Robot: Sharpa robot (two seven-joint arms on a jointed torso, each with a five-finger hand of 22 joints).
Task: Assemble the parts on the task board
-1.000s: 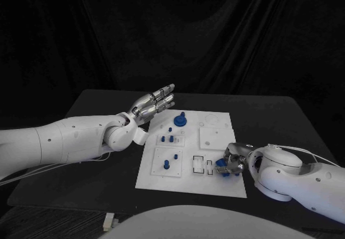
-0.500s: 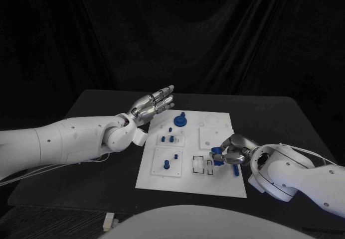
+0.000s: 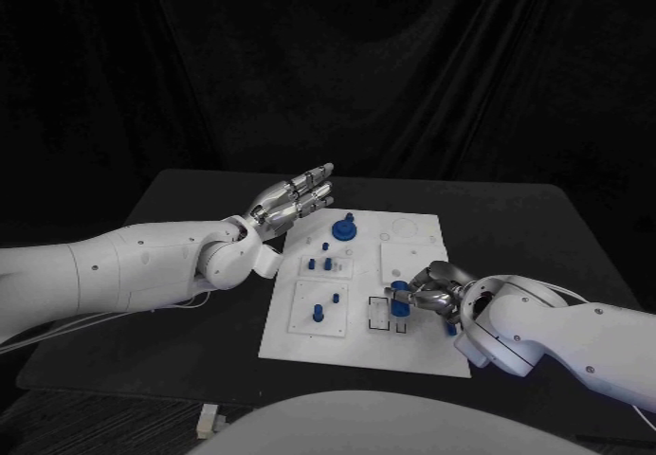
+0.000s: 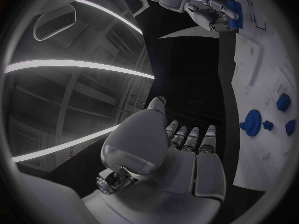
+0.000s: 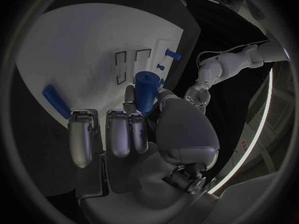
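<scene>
Small blue cylindrical plastic part (image 3: 399,309), pinched level in the right robot hand (image 3: 427,296) above the two rectangular outlined slots (image 3: 384,316) at the near right of the white flat task board (image 3: 303,334), which lies mid-table on the black table (image 3: 519,218). The part appears rigid, light and smooth-sided, so it may slip; a grasp across its barrel, leaving the underside free for placing, seems best. A second blue bar-shaped part (image 5: 56,101) lies on the board near the right robot hand. Further blue pegs (image 3: 318,310) and a blue round knob (image 3: 343,227) stand in the board's left and far plates. The left robot hand (image 3: 294,201) hovers beyond the board's far left corner, fingers extended and apart, holding nothing. Compared with one second earlier, the right robot hand has shifted left from the board's right edge toward the slots; the left robot hand is unchanged.
</scene>
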